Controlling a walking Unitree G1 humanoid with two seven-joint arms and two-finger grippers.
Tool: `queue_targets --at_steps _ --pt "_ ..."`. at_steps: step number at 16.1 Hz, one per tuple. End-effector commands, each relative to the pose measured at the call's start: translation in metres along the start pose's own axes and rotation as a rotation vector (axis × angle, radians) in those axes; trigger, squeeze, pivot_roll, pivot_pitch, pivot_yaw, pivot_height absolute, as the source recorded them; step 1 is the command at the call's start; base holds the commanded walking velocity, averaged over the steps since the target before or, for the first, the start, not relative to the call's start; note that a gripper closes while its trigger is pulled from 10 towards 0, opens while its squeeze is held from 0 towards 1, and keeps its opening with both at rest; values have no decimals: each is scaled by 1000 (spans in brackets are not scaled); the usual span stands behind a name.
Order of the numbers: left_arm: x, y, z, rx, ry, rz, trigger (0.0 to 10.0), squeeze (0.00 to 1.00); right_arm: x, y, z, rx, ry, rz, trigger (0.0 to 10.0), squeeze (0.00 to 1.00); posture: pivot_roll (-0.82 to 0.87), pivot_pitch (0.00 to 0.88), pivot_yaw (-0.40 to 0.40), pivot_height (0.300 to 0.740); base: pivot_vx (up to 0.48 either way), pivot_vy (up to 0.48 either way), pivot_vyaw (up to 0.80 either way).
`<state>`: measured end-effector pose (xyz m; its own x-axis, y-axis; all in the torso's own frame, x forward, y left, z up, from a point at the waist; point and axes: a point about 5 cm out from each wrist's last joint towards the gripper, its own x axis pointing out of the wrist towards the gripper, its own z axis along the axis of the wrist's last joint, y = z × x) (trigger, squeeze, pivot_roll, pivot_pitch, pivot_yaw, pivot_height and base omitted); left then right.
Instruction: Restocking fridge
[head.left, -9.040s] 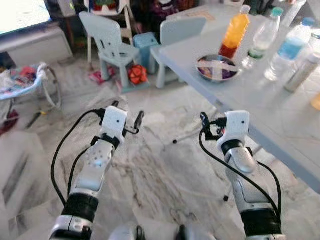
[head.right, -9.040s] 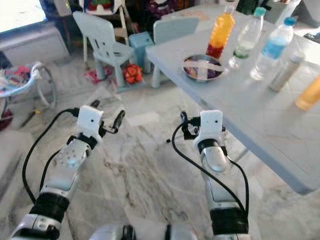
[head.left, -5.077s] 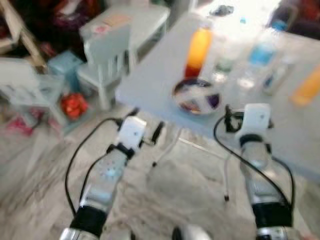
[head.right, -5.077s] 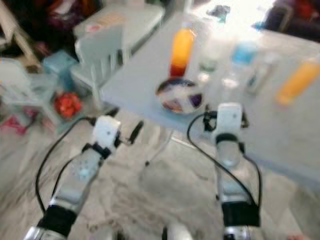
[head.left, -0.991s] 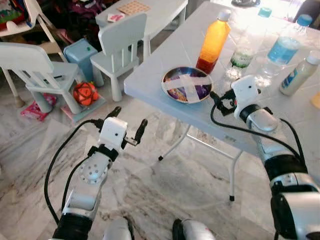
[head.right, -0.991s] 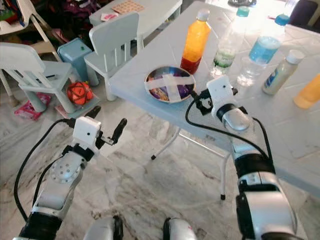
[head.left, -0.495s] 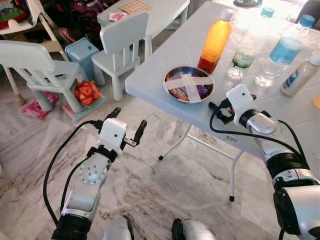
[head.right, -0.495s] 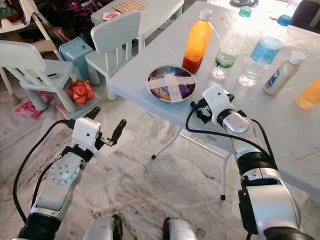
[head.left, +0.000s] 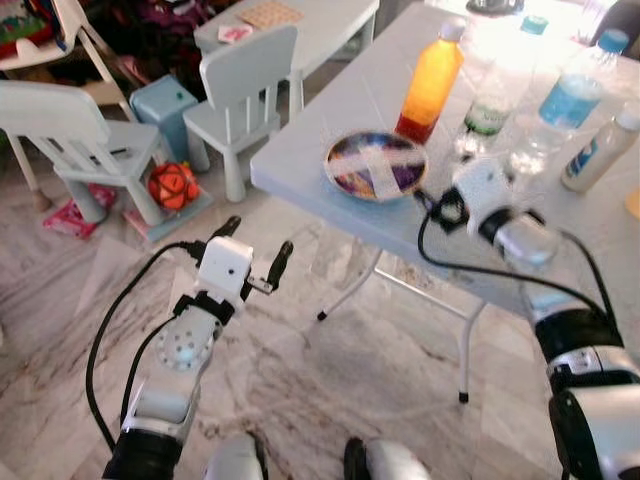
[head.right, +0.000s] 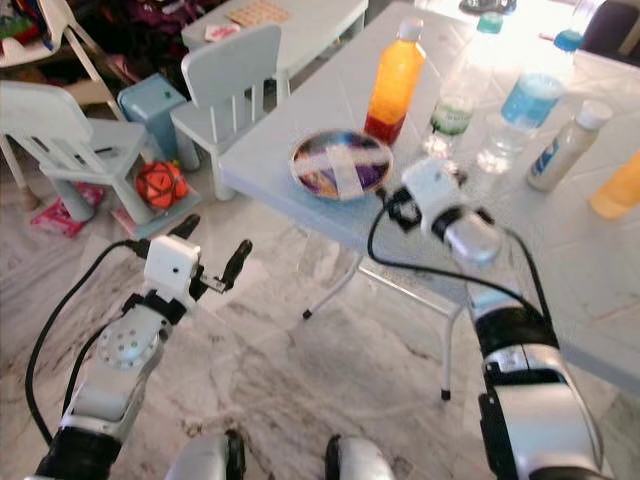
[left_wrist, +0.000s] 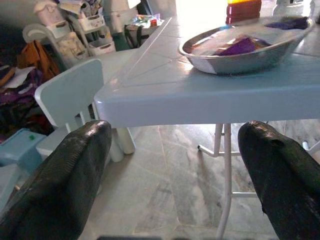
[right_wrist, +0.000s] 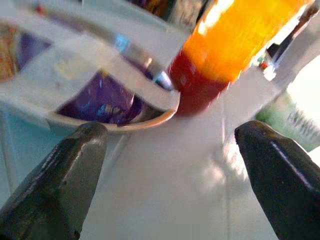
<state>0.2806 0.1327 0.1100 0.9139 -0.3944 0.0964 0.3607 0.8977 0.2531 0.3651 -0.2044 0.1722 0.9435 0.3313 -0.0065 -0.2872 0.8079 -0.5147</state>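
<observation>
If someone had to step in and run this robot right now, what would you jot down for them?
Right gripper: open, empty, reaching over the table edge, aimed at the orange juice bottle just behind the taped metal bowl.
Left gripper: open, empty, held over the floor short of the table.
Also on the table: a green-label clear bottle, a blue-label water bottle, a small white bottle.
Done: nothing picked up yet.
Left: grasp a bottle, carry it to the fridge, then the remaining items.
</observation>
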Motion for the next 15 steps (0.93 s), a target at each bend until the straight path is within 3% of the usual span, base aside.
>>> queue_targets --at_steps 1,4,11,15 --pt "-4 0 0 3 5 -5 10000 0 -4 1 4 19 -20 0 10000 0 85 154 -10 740 0 0 0" --pt "-4 -1 -1 2 7 -10 10000 0 -2 -2 10 -45 -59 -25 10000 0 81 156 -3 740 0 0 0" --pt "-8 0 0 8 13 -21 10000 0 10 -24 -7 -140 94 -58 10000 0 119 180 8 740 0 0 0" --pt "-14 4 0 22 27 -25 10000 0 11 -13 -14 -124 91 -8 10000 0 148 195 20 740 0 0 0"
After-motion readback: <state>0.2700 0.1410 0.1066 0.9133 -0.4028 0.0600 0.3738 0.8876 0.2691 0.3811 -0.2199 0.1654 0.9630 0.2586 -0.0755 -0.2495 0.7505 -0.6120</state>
